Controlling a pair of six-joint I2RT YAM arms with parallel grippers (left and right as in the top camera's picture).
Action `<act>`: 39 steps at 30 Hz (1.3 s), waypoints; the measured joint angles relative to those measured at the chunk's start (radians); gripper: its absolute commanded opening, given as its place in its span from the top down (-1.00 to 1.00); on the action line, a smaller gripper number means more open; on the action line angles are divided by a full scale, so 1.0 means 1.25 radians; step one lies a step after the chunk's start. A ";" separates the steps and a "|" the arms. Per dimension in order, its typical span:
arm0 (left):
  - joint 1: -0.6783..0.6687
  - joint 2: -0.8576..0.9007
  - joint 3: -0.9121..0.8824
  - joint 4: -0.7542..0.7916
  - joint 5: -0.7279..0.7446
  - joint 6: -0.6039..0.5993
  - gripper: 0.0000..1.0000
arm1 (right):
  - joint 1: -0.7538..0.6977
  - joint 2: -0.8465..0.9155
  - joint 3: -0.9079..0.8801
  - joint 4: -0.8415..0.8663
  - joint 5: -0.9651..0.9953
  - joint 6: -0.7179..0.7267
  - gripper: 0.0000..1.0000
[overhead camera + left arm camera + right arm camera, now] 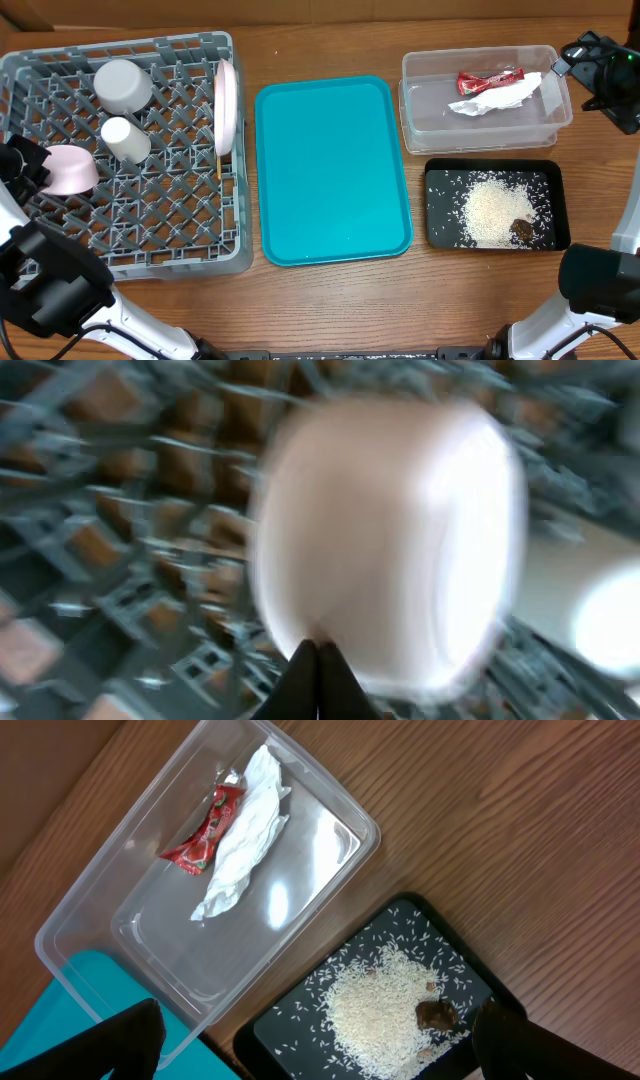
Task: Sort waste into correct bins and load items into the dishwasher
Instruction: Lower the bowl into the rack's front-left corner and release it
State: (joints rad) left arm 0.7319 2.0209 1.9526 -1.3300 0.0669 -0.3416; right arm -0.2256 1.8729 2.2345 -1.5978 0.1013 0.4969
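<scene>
The grey dish rack (150, 230) stands at the left. It holds an upturned white bowl (122, 85), a small white cup (125, 140), a white plate (226, 105) on edge and a chopstick (218, 165) beside it. My left gripper (30, 165) is at the rack's left side, shut on the rim of the small pink bowl (68, 170). The left wrist view is blurred, with the bowl (390, 540) over the lattice (100, 510) and the jaws (318, 660) pinched together. My right gripper (585, 72) hangs open and empty (320, 1050) above the bins.
The clear tub (480, 52) holds the red wrapper (490, 80) and the white napkin (500, 98), both also in the right wrist view (205, 830) (245, 835). The black tray (437, 170) holds rice (495, 210) and the brown chunk (521, 229). A flat teal tray (332, 170) lies mid-table.
</scene>
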 measured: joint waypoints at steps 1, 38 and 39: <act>0.001 -0.006 0.000 0.003 0.090 0.040 0.92 | 0.000 0.000 0.000 0.000 0.000 0.000 -1.00; -0.031 -0.314 0.032 -0.285 0.393 0.228 0.42 | 0.000 0.000 0.000 0.000 0.000 0.000 -1.00; -0.034 -0.364 0.005 -0.284 0.393 0.237 0.13 | 0.000 0.000 0.000 0.000 0.000 0.000 -1.00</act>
State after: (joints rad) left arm 0.6899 1.5661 1.9594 -1.6848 0.5579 -0.0460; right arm -0.2256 1.8729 2.2345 -1.5978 0.1017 0.4965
